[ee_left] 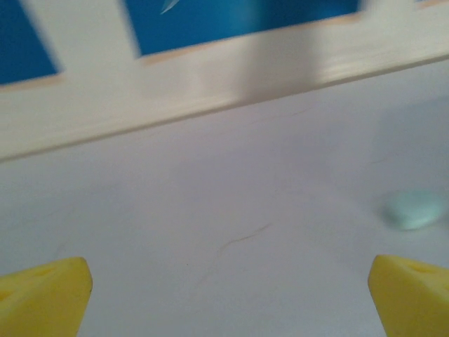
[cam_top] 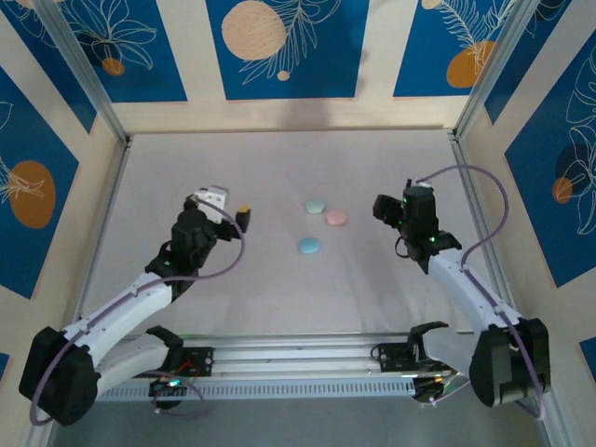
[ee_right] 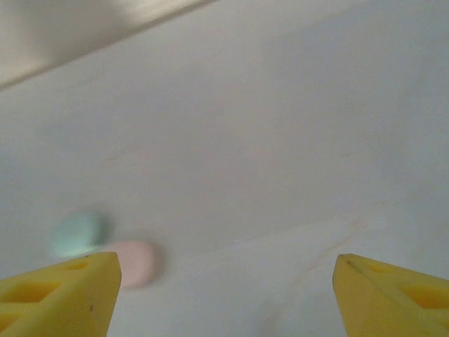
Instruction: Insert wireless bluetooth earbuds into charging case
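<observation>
Between the two sets of jaws, out on the pale worktop (cam_top: 279, 289), lay three small rounded cases, and neither arm touched any of them. At the end of the left arm (cam_top: 140, 298) the left jaws stood wide apart and held nothing. From the left wrist their yellow tips (ee_left: 43, 295) sat at the two lower corners with bare worktop between them. On the right arm (cam_top: 466, 279) the right jaws also stood apart and held nothing. The mint case (cam_top: 316, 206) and the pink case (cam_top: 335, 218) lay just beside each other, nearer the right jaws than the left. From the right wrist they showed ahead of those jaws toward the left tip, the pink one closer. The blue case (cam_top: 308, 245) lay a little apart from that pair, roughly midway between the two sets of jaws. From the left wrist, what looked like the mint case showed blurred, ahead and to the right of the left jaws. All three cases looked shut, as far as could be told.
</observation>
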